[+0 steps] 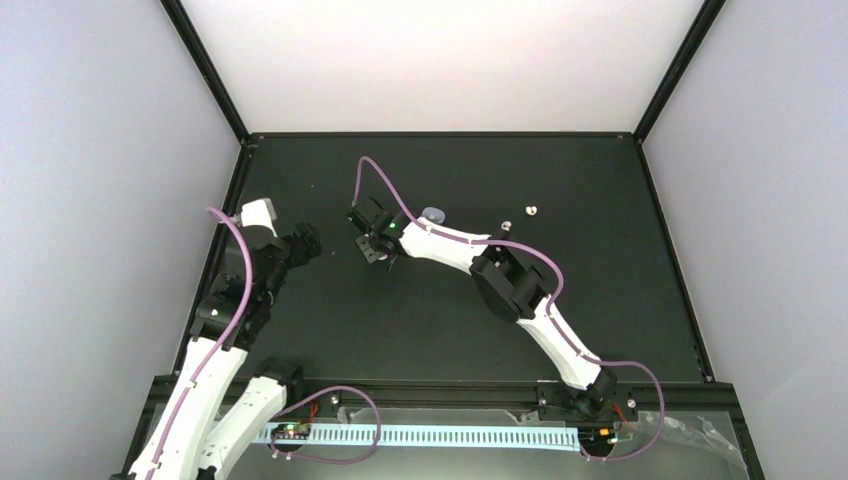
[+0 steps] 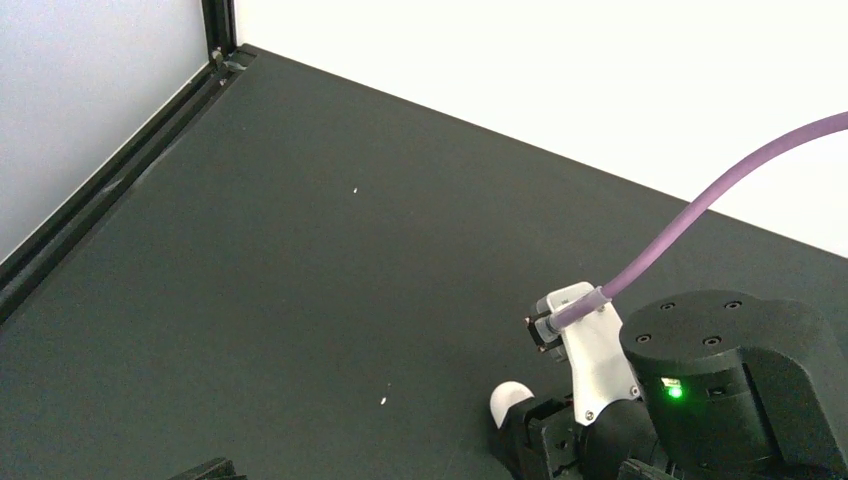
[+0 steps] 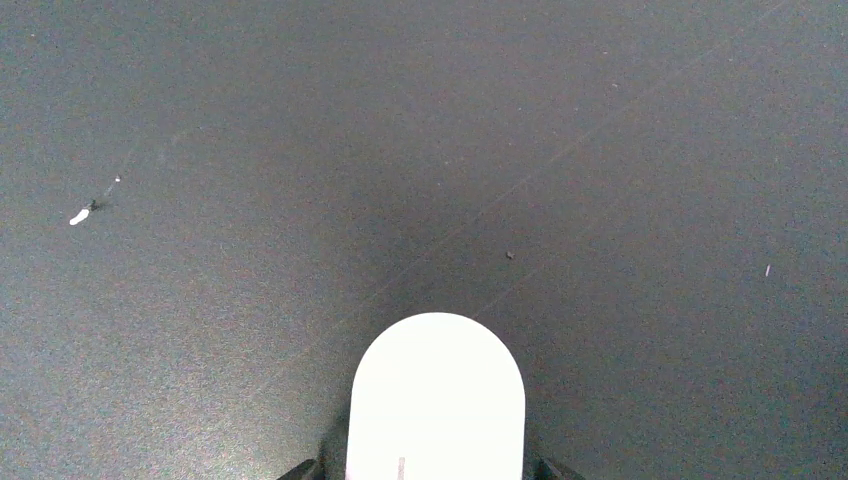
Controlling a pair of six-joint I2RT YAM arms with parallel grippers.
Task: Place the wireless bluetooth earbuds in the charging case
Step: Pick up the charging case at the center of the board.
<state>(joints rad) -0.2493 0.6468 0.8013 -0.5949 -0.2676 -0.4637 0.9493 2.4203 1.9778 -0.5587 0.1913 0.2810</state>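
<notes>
My right gripper (image 1: 380, 248) is left of the table's middle, shut on a white charging case (image 3: 435, 400). The case is closed and rounded, and fills the bottom middle of the right wrist view just above the dark mat. The left wrist view shows the same case (image 2: 512, 400) poking out of the right gripper (image 2: 535, 435). Two tiny white earbuds (image 1: 506, 225) (image 1: 532, 210) lie on the mat right of the right arm's wrist. The white earbuds are in view. My left gripper (image 1: 300, 245) is at the left, open and empty, about a hand's width from the right gripper.
A pale lavender rounded object (image 1: 433, 213) lies just behind the right forearm, partly hidden. The black mat (image 1: 600, 300) has a raised black frame edge (image 1: 230, 200) along the left. White specks (image 3: 78, 216) lie on the mat.
</notes>
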